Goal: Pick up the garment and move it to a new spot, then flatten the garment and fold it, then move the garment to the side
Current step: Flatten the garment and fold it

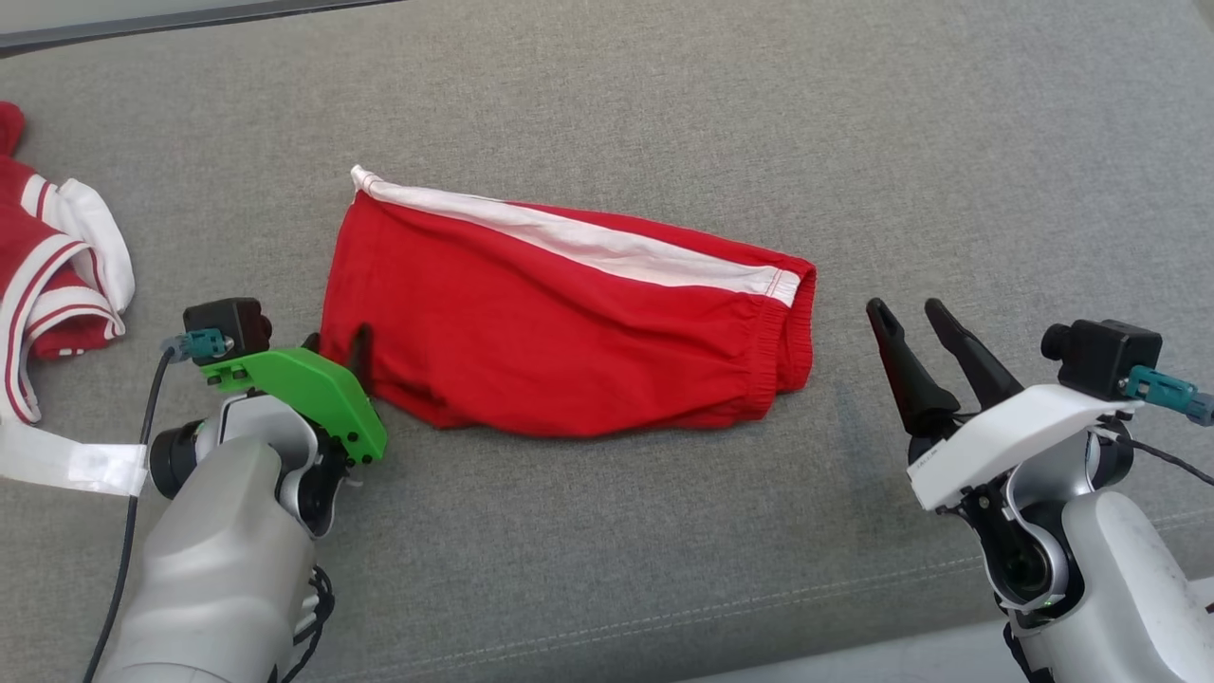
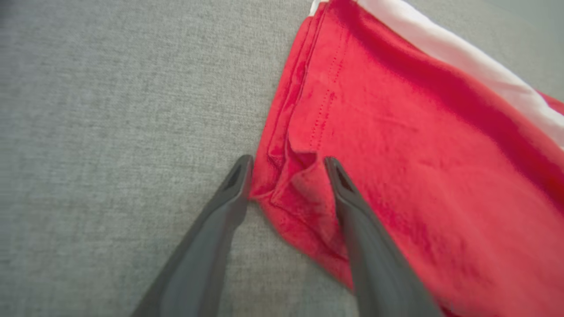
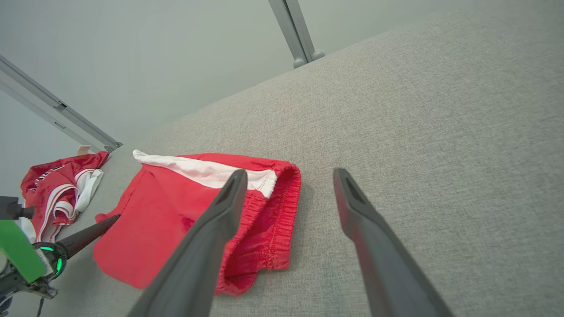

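Note:
The garment (image 1: 550, 323), red shorts with a white side stripe, lies folded in half on the grey cushion (image 1: 664, 114). Its elastic waistband points right. My left gripper (image 1: 337, 341) is low at the garment's lower left corner. In the left wrist view the left gripper (image 2: 287, 163) is open and straddles the hem of the garment (image 2: 418, 167): one finger rests on the cloth, the other on the cushion beside it. My right gripper (image 1: 906, 308) stands open to the right of the waistband, apart from it. The right gripper (image 3: 289, 174) has nothing between its fingers, with the garment (image 3: 167, 207) to its left.
A second red and white garment (image 1: 47, 275) lies crumpled at the far left, with a white strip (image 1: 66, 460) below it. The cushion's front seam (image 1: 664, 617) runs near the bottom. A metal rail (image 3: 295, 31) stands behind the cushion.

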### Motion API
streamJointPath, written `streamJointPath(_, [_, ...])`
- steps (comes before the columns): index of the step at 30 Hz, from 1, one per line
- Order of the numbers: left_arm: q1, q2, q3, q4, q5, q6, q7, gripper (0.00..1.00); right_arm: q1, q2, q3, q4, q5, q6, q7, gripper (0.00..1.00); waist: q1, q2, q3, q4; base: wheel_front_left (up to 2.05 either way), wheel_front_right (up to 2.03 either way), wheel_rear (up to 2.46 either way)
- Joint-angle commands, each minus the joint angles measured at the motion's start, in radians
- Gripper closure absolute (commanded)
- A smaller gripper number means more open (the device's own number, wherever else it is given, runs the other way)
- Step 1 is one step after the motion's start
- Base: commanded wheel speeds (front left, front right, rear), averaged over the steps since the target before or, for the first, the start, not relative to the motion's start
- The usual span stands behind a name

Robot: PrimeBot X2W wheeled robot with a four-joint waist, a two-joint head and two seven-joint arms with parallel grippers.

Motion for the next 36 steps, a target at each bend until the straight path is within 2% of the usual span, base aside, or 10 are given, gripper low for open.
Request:
streamJointPath(1, [0.040,-0.005,-0.005,0.013,-0.005,0.002,0.007,1.00,0.015,0.002,-0.006,-0.008,-0.004,0.000,0.003,0.00,0.0000,0.0000,-0.004,0.003,0.00,0.00,0.00])
streamJointPath(10, [0.104,-0.042,-0.023,-0.064,-0.003,-0.008,-0.098,1.00,0.073,0.034,-0.086,0.024,-0.026,0.000,0.020,0.00,0.0000,0.0000,-0.061,0.065,0.00,0.00,0.00])
streamJointPath(14, [0.165,-0.061,-0.023,-0.122,-0.014,0.002,-0.139,1.00,0.098,0.042,-0.114,0.034,-0.028,0.000,0.031,0.00,0.0000,0.0000,-0.088,0.096,0.00,0.00,0.00])
streamJointPath(20, [0.289,-0.077,-0.015,-0.257,-0.030,0.047,-0.179,1.00,0.137,0.056,-0.137,0.042,-0.014,0.000,0.063,0.00,0.0000,0.0000,-0.120,0.135,0.00,0.00,0.00])
streamJointPath(26, [0.403,-0.079,-0.035,-0.395,-0.021,0.096,-0.174,1.00,0.154,0.076,-0.139,0.061,-0.012,0.000,0.092,0.00,0.0000,0.0000,-0.138,0.163,0.00,0.00,0.00])
streamJointPath(27, [0.414,-0.073,-0.039,-0.410,-0.015,0.106,-0.172,0.87,0.152,0.080,-0.136,0.066,-0.015,0.000,0.093,0.00,0.0000,0.0000,-0.141,0.166,0.00,0.00,0.00])
streamJointPath(29, [0.430,-0.061,-0.046,-0.442,-0.002,0.126,-0.178,0.49,0.142,0.085,-0.134,0.082,-0.021,0.000,0.093,0.00,0.0000,0.0000,-0.147,0.173,0.00,0.00,0.00])
streamJointPath(30, [0.438,-0.057,-0.050,-0.458,0.005,0.134,-0.180,0.02,0.136,0.088,-0.134,0.093,-0.026,0.000,0.092,0.00,0.0000,0.0000,-0.150,0.176,0.00,0.00,0.00])
streamJointPath(36, [0.468,-0.014,-0.051,-0.567,0.059,0.182,-0.199,0.00,0.103,0.110,-0.150,0.168,-0.056,0.000,0.078,0.00,0.0000,0.0000,-0.169,0.207,0.00,0.00,0.00])
